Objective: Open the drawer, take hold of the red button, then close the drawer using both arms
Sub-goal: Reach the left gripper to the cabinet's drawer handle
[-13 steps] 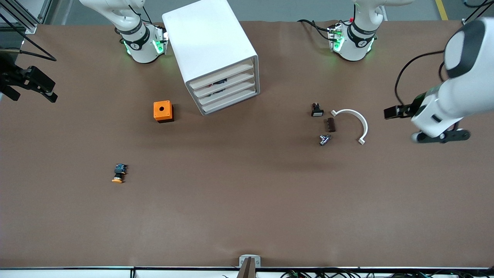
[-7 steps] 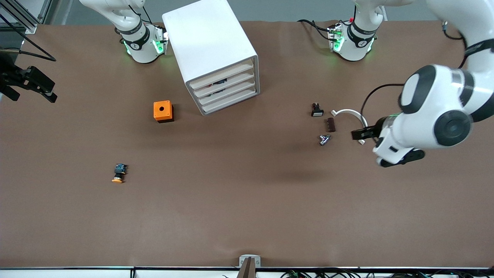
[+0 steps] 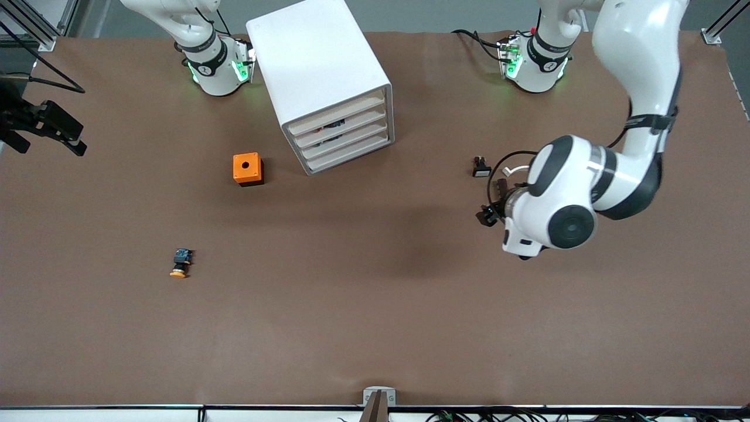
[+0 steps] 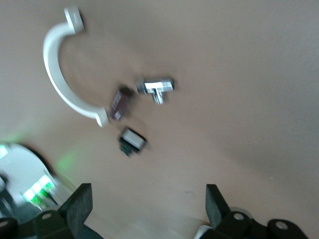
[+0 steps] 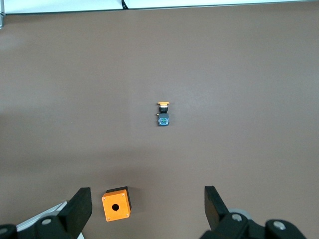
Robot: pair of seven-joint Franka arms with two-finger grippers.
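The white rounded cabinet [image 3: 319, 70] stands near the arm bases. Its four cream-fronted drawers [image 3: 340, 138] all sit pushed in. The red-capped button is not in view. My left arm's wrist [image 3: 551, 217] hangs over the small parts at the left arm's end of the table. My left gripper [image 4: 148, 209] is open and empty above the small parts. My right gripper [image 5: 147, 209] is open and empty, held high at the right arm's end of the table, and also shows in the front view [image 3: 51, 146]. That arm waits.
An orange box with a hole [image 3: 248, 169] [image 5: 115, 207] sits beside the cabinet. An orange-capped button [image 3: 181, 264] [image 5: 163, 113] lies nearer the front camera. A black white-faced switch [image 3: 481, 167] [image 4: 132, 141], a brown piece [image 4: 117, 104], a metal tee fitting [image 4: 156, 88] and a white curved clamp [image 4: 60, 74] lie under the left arm.
My left arm has swung in from the table's end toward the middle and now covers the small parts. The right arm has not moved.
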